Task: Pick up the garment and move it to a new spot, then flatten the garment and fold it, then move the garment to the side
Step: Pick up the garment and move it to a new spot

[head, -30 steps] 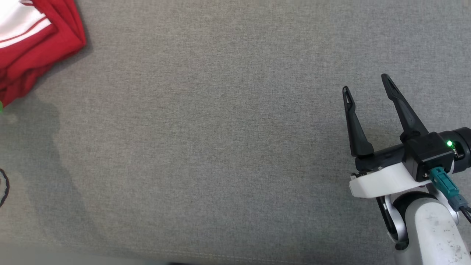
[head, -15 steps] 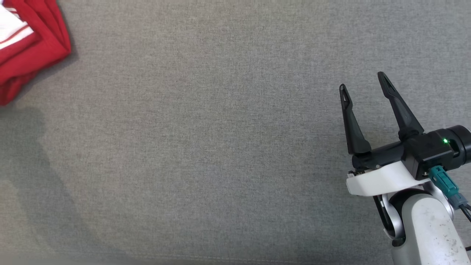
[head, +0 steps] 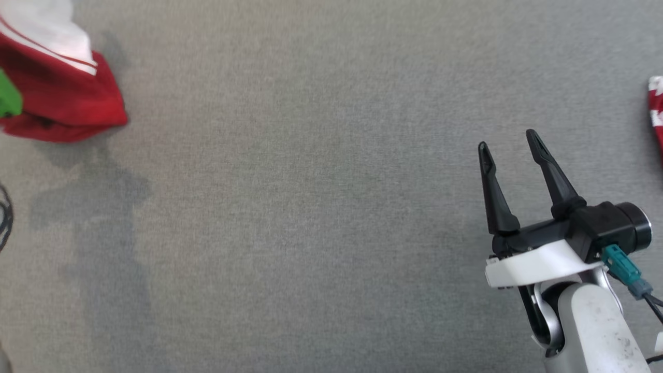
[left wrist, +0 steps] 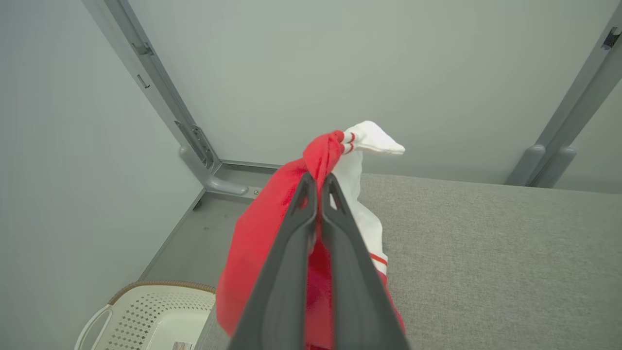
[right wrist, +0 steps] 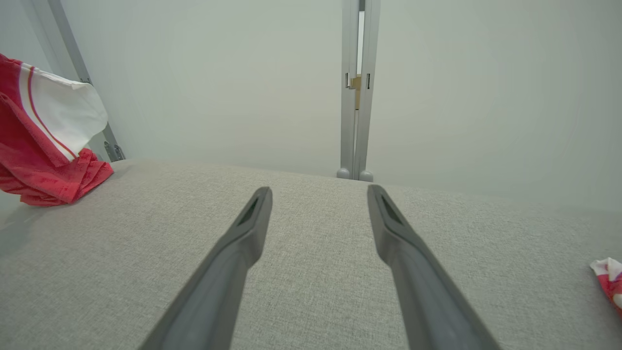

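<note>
Grey woven fabric covers the table (head: 311, 207), which runs wide and flat below the head camera. Nearest, at the lower right of the head view, the right gripper (head: 506, 140) hovers over bare fabric on its pale forearm. Its two dark fingers are spread well apart with nothing between them, and the right wrist view shows the same wide gap above the table. Beyond it, at the right edge, a small red and white cloth (head: 657, 106) lies on the table, apart from the gripper.

Across the table, at the far left of the head view, is the garment (head: 62, 98), red with a white panel and thin red stripes. It is bunched and casts a shadow on the fabric below it. The left gripper (left wrist: 319, 179) has its fingers pressed together on a fold of the garment. In the left wrist view a bunch of red and white cloth sticks out past the fingertips and the rest hangs down around the fingers, by the table's left edge. From the right wrist view the garment's lowest red folds sit at that edge; whether they touch it I cannot tell.

Beside the table, lower down, a pale perforated basket (left wrist: 146, 311) stands on the floor (left wrist: 194, 233). Farther off, grey metal posts (left wrist: 160, 97) rise against a plain pale wall (left wrist: 364, 63).
</note>
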### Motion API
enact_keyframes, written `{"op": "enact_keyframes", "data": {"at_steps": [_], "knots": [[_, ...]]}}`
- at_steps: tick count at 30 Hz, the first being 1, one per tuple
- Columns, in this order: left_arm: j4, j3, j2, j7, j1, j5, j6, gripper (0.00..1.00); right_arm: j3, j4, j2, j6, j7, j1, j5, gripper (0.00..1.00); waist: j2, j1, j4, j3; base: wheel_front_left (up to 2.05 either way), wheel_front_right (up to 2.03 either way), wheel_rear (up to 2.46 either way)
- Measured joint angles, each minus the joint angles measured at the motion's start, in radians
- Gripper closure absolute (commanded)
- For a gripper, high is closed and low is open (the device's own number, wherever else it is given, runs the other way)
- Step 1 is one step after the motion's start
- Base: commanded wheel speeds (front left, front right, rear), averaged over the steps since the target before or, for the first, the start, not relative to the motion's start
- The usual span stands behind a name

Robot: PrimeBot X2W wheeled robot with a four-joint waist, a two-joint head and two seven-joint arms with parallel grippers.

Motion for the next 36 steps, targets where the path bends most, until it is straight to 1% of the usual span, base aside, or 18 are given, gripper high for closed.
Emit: {"op": "enact_keyframes", "data": {"at_steps": [7, 10, 14, 17, 19, 22, 25, 28, 31, 36], "knots": [[-0.187, -0.097, -0.091, 0.065, -0.004, -0.026, -0.026, 1.0, -0.026, 0.054, 0.0, 0.0, -0.039, 0.036, 0.053, 0.0, 0.0, -0.0001, -0.053, -0.112, 0.0, 0.0, 0.0], [-0.3, -0.141, -0.133, 0.111, -0.006, -0.057, -0.031, 1.0, -0.033, 0.073, 0.0, 0.0, -0.05, 0.047, 0.075, 0.0, 0.0, -0.0001, -0.098, -0.149, 0.0, 0.0, 0.0], [-0.42, -0.173, -0.191, 0.158, -0.025, -0.1, -0.032, 1.0, -0.042, 0.091, 0.0, 0.0, -0.065, 0.063, 0.094, 0.0, 0.0, -0.0001, -0.162, -0.179, 0.0, 0.0, 0.0], [-0.483, -0.176, -0.243, 0.181, -0.037, -0.13, -0.016, 1.0, -0.045, 0.1, 0.0, 0.0, -0.074, 0.064, 0.104, 0.0, 0.0, -0.0001, -0.215, -0.193, 0.0, 0.0, 0.0], [-0.502, -0.181, -0.264, 0.186, -0.043, -0.132, 0.001, 1.0, -0.05, 0.105, 0.0, 0.0, -0.077, 0.064, 0.107, 0.0, 0.0, -0.0001, -0.245, -0.197, 0.0, 0.0, 0.0], [-0.497, -0.187, -0.276, 0.193, -0.031, -0.135, 0.023, 1.0, -0.049, 0.112, -0.001, 0.0, -0.082, 0.061, 0.111, 0.0, 0.0001, -0.0001, -0.282, -0.195, 0.0, 0.0, 0.0], [-0.453, -0.178, -0.276, 0.176, 0.046, -0.136, 0.051, 1.0, -0.048, 0.116, -0.001, 0.0, -0.085, 0.052, 0.119, 0.0, 0.0, -0.0001, -0.305, -0.181, 0.0, 0.0, 0.0], [-0.383, -0.146, -0.268, 0.126, 0.149, -0.143, 0.086, 1.0, -0.049, 0.12, -0.001, 0.0, -0.088, 0.036, 0.126, 0.0, 0.0, -0.0001, -0.313, -0.159, 0.0, 0.0, 0.0], [-0.3, -0.117, -0.246, 0.052, 0.254, -0.143, 0.112, 1.0, -0.052, 0.119, 0.0, 0.0, -0.09, 0.025, 0.127, 0.0, 0.0, -0.0001, -0.314, -0.134, 0.0, 0.0, 0.0], [-0.2, -0.07, -0.241, -0.055, 0.404, -0.162, 0.137, 1.0, -0.063, 0.105, 0.0, 0.0, -0.091, 0.016, 0.126, 0.0, 0.0, -0.0001, -0.304, -0.11, 0.0, 0.0, 0.0]]}}
